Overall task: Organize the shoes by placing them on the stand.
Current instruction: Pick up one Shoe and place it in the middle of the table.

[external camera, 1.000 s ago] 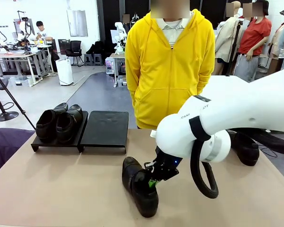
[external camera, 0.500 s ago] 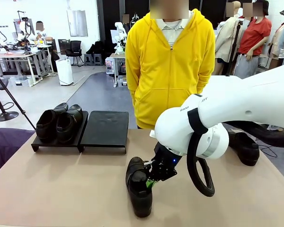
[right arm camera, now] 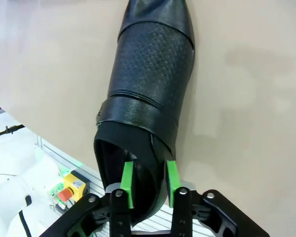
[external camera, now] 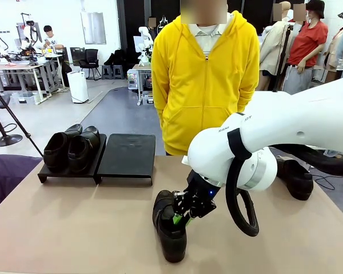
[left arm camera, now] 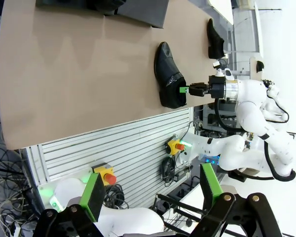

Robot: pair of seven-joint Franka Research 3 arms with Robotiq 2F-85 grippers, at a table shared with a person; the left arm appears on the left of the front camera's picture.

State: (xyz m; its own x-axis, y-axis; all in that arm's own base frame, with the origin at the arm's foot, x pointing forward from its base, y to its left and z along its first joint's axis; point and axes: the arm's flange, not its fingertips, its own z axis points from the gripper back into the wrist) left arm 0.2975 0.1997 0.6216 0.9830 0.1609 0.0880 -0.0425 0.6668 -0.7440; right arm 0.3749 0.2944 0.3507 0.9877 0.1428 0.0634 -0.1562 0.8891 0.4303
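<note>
A black loafer [external camera: 170, 228] lies on the tan table [external camera: 80, 228] near the robot's side. The right gripper [external camera: 179, 218] sits at its heel opening, green pads [right arm camera: 127, 177] slightly parted, one inside and one outside the side wall, not visibly squeezing; the left gripper [left arm camera: 152, 192] hangs spread wide and empty, well apart. The stand [external camera: 126, 153] holds two shoes [external camera: 68, 149] on its left panel; the right gripper is opening to let go of the loafer and draw away, leaving it on the table.
</note>
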